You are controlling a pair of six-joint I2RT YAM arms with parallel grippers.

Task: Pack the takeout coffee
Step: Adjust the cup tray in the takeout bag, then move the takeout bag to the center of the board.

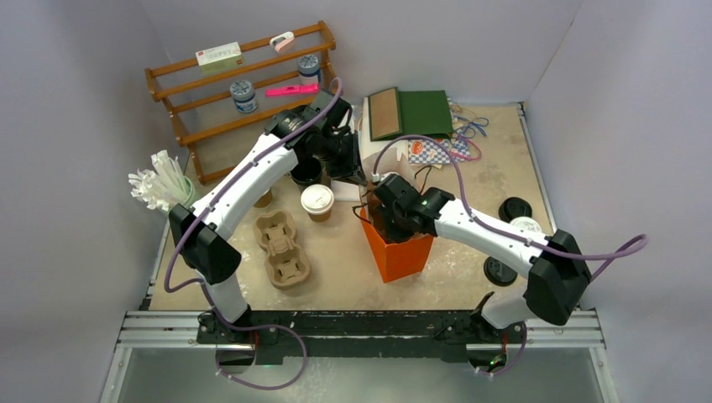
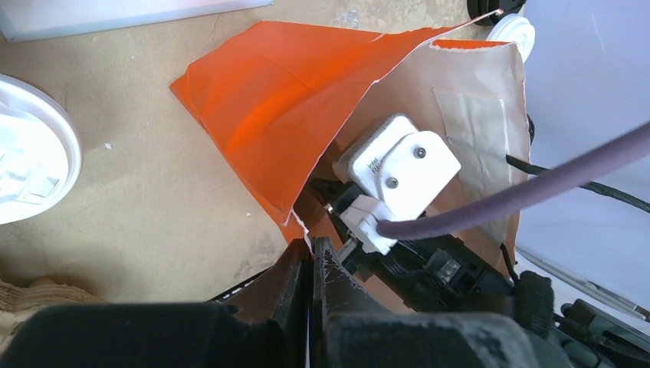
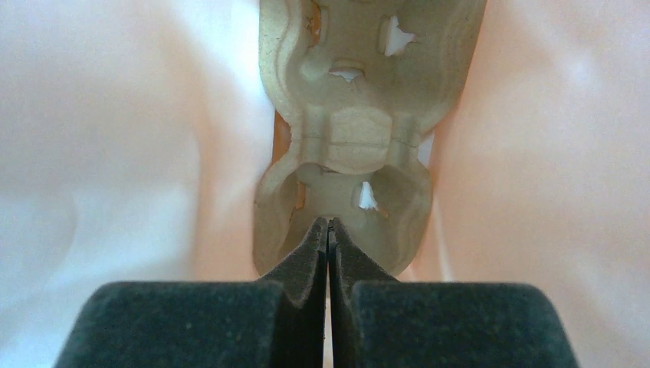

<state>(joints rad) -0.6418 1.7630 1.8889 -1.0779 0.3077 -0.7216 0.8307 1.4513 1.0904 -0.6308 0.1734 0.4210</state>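
One takeout coffee cup (image 1: 317, 201), brown with a white lid, stands on the table left of the orange paper bag (image 1: 399, 252). Its lid (image 2: 31, 161) shows at the left edge of the left wrist view. My left gripper (image 2: 312, 244) is shut on the torn rim of the bag (image 2: 268, 92), holding its mouth from the far left side (image 1: 363, 178). My right gripper (image 3: 329, 224) is down inside the bag, shut on nothing, above a pulp cup carrier (image 3: 349, 138). A second brown cup (image 1: 263, 199) peeks out from behind the left arm.
One pulp cup carrier lies left of the bag. A black cup (image 1: 305, 172) stands under the left wrist. Black lids (image 1: 514, 208) and a white lid (image 1: 527, 225) lie at the right. A wooden rack (image 1: 243, 84) stands at the back left, with white utensils (image 1: 159, 186) beside it.
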